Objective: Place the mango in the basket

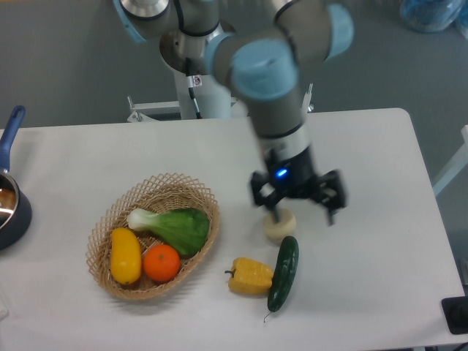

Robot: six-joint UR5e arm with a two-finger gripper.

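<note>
- Black gripper [296, 207] fingers stand apart with nothing between them; you can see the jaws spread wide and empty, though the picture is blurred there.
- Directly under your gripper sits a pale round vegetable [279, 224], on the table well to the right of the basket [172, 187]. Whether the fingers touch it, you cannot tell from this view.
- Just below that pale piece lies a cucumber [283, 273], and beside it, nearer the basket, a yellow bell pepper [251, 276]. Neither is touching the wicker.
- Farther from the basket, a purple-red vegetable lies at the table's far side; all of it is hidden by the arm.
- Inside the basket you have the mango [125, 255], lying lengthwise against the left wall, with the orange [161, 262] touching or just beside it and a leafy green vegetable [172, 226] across the middle.
- To the basket's left, at the frame's edge, stands a dark blue pot [10, 208] with its handle pointing up and away.
- As a judgement: the task looks done. The mango rests fully within the rim and nothing grips it. All that seems left for you is to confirm it sits settled and take the arm clear.
</note>
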